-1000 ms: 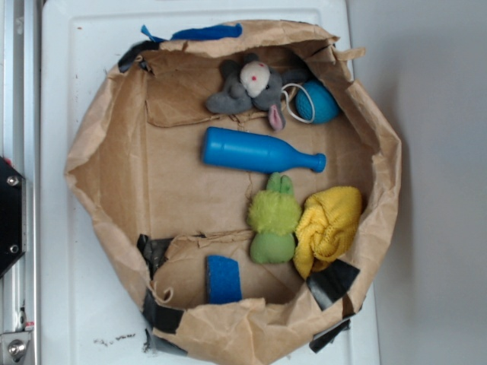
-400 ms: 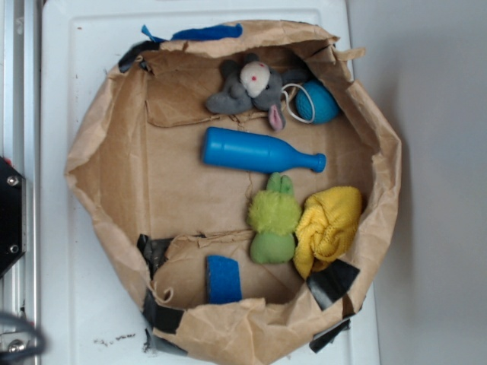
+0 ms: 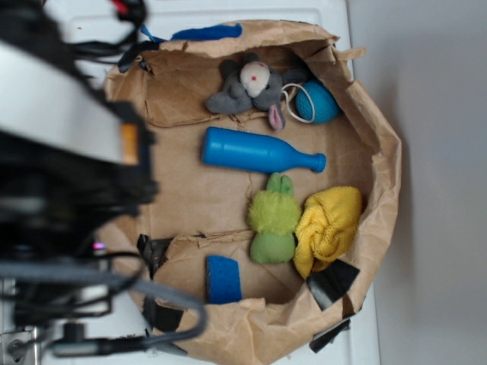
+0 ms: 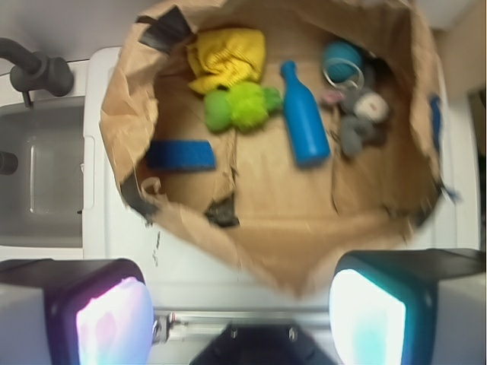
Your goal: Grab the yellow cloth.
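- The yellow cloth [image 3: 328, 226] [image 4: 226, 55] is seen bunched up, bright and ribbed.
- It is laid against the bag's paper wall, touching the green plush toy.

**Paper, plush, terry and plastic**

The bag [image 3: 365, 114] is creased, matt brown paper patched with glossy black tape [image 3: 332, 283]. The yellow cloth [image 3: 329, 226] looks ribbed terry; the green toy [image 3: 272, 220] fuzzy plush. The blue bottle [image 3: 259, 152] is smooth plastic.
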`<state>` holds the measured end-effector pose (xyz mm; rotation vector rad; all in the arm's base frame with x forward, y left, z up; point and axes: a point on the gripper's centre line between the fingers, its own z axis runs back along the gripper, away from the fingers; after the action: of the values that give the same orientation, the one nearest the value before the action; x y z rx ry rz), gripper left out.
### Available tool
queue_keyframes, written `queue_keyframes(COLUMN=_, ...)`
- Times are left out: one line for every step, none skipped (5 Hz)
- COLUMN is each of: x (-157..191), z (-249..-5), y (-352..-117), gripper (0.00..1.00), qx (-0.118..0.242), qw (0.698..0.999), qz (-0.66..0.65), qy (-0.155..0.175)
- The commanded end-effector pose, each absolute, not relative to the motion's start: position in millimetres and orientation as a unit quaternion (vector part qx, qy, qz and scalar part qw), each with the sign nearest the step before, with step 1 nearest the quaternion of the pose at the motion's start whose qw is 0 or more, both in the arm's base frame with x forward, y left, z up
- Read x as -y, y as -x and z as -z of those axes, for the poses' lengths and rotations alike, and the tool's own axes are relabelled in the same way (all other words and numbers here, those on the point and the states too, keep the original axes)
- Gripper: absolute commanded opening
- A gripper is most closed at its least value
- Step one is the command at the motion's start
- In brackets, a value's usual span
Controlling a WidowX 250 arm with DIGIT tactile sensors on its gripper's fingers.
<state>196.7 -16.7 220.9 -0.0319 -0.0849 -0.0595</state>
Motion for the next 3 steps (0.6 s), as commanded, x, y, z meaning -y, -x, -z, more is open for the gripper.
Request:
queue_keyframes(x=13, z=-214, y=-257, gripper=1.00, qx=0.102, qw=0.990, qz=0.094, qy=0.016)
queue_keyframes(x=16, z=-205, y=-278, gripper=1.00, qx=0.133, qw=0.984, qz=0.107, qy=0.048)
queue_keyframes(x=21, z=-189, y=-282, gripper=1.00, qx=0.156, qw=0.976, qz=0.131, qy=0.077)
